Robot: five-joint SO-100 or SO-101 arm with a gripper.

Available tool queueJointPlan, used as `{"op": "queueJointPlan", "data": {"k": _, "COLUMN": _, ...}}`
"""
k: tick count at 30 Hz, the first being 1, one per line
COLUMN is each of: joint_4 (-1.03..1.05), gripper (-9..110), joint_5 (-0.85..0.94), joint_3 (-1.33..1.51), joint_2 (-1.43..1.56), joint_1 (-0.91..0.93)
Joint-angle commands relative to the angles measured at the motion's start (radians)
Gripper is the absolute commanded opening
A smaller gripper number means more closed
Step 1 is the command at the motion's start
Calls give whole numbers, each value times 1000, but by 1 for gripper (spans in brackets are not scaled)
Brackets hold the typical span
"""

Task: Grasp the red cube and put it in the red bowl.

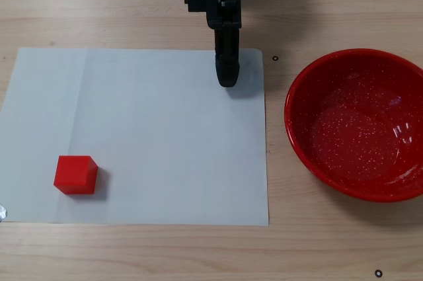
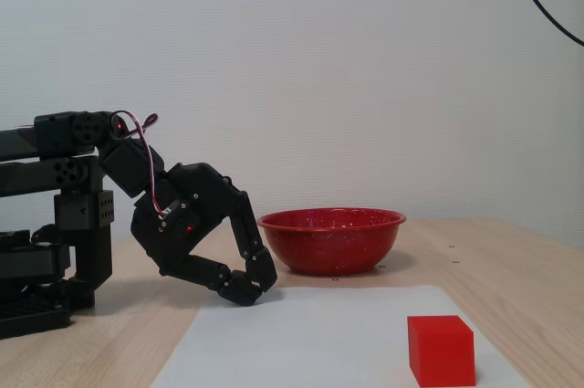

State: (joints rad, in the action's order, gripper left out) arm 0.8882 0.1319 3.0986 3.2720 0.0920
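The red cube [image 1: 75, 174] [image 2: 441, 350] rests on a white sheet of paper [image 1: 145, 135], near its lower left corner in the top-down fixed view. The red bowl [image 1: 360, 124] [image 2: 332, 239] stands on the wood to the right of the sheet, with nothing in it. My black gripper [image 1: 227, 77] [image 2: 245, 289] hangs low over the sheet's upper right part, far from the cube. Its fingers meet at the tips in the side fixed view, with nothing between them.
The paper [image 2: 319, 338] lies on a light wooden table [image 1: 132, 3]. The arm's black base [image 2: 46, 251] stands at the left in the side fixed view. Small black marks [image 1: 378, 272] dot the wood. A white wall rises behind the table.
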Motion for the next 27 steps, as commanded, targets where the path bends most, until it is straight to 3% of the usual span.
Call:
{"op": "queueJointPlan", "data": {"k": 1, "joint_4": 5, "gripper": 0, "joint_5": -2, "joint_3": 5, "joint_2": 3, "joint_1": 2}}
{"op": "queueJointPlan", "data": {"k": 27, "joint_4": 5, "gripper": 0, "joint_5": 0, "joint_3": 5, "joint_2": 3, "joint_1": 2}}
